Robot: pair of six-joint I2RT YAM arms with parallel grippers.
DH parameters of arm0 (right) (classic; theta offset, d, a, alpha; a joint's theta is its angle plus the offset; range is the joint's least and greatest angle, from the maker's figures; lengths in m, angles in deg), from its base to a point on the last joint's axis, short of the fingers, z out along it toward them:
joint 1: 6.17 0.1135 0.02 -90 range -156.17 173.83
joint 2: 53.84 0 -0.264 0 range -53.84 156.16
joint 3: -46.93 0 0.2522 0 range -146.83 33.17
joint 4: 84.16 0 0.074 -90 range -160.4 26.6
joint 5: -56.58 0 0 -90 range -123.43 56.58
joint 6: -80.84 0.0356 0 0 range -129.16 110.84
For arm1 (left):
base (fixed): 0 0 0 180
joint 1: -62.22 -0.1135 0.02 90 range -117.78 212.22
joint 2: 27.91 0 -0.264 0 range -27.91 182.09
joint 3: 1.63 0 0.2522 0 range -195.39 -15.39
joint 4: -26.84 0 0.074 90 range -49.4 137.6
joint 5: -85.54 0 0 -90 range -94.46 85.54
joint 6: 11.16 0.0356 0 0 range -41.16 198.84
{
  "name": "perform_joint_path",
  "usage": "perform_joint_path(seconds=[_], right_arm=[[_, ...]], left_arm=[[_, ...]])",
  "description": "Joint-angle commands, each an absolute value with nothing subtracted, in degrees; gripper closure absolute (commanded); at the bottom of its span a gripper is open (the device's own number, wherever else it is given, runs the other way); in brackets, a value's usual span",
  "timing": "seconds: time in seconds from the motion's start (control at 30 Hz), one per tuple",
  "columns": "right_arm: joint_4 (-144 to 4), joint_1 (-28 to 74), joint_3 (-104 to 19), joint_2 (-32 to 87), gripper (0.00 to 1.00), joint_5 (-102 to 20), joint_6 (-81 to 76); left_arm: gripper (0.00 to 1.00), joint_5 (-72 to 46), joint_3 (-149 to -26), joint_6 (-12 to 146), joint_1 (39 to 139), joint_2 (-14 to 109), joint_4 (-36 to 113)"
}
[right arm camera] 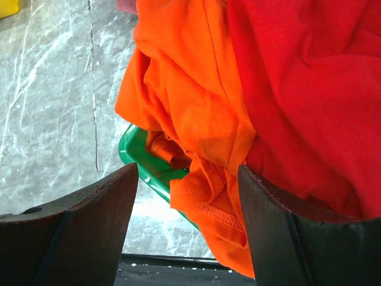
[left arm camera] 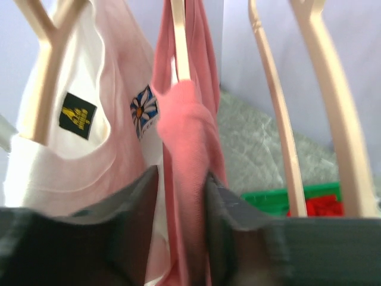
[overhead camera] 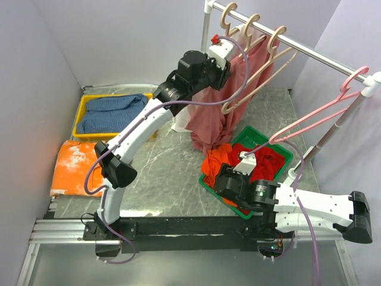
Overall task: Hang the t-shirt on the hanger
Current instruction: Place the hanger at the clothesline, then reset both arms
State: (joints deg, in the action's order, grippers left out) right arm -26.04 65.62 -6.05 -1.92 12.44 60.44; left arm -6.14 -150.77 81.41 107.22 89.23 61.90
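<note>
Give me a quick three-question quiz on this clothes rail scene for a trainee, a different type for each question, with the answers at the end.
1. True or false: the left gripper is pinching the t-shirt up by the rail.
2. What lies in the green bin? A: a blue cloth. B: red and orange garments. C: wooden hangers.
3. Fill in: the right gripper is ___, with nothing held between its fingers.

Key: 1 false. 2 B. 3 open.
</note>
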Motion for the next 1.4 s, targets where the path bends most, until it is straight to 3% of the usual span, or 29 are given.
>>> perform_joint_path(seconds=[0.0, 0.03, 0.13, 0.43, 0.63, 1.07, 1.37], right_arm=[[-26.2, 66.2, -6.3, -2.1, 0.25, 15.6, 61.5], [-26.2, 66.2, -6.4, -2.2, 0.25, 15.7, 61.2], [-26.1, 66.2, -6.8, -2.2, 0.25, 16.1, 60.8], [-25.8, 66.2, -9.2, -3.6, 0.24, 17.9, 58.1], [-26.0, 66.3, -11.0, -4.7, 0.24, 19.2, 54.7], [-35.8, 66.1, -12.4, -5.0, 0.22, 21.2, 43.1], [-41.9, 66.1, -10.2, -2.9, 0.21, 20.5, 39.6]], left_arm=[[0.53, -6.3, -148.8, 81.0, 107.4, 81.7, 54.1], [0.33, -6.3, -148.2, 80.9, 107.4, 80.5, 53.7], [0.04, -6.0, -146.7, 80.1, 107.4, 78.2, 53.0], [0.04, -4.6, -134.9, 73.5, 107.4, 65.2, 52.8], [0.04, 4.2, -121.0, 66.6, 106.9, 53.6, 58.3], [0.04, 14.5, -70.9, 47.6, 106.4, 23.5, 56.5], [0.04, 19.0, -57.8, 40.0, 106.4, 16.8, 53.2]])
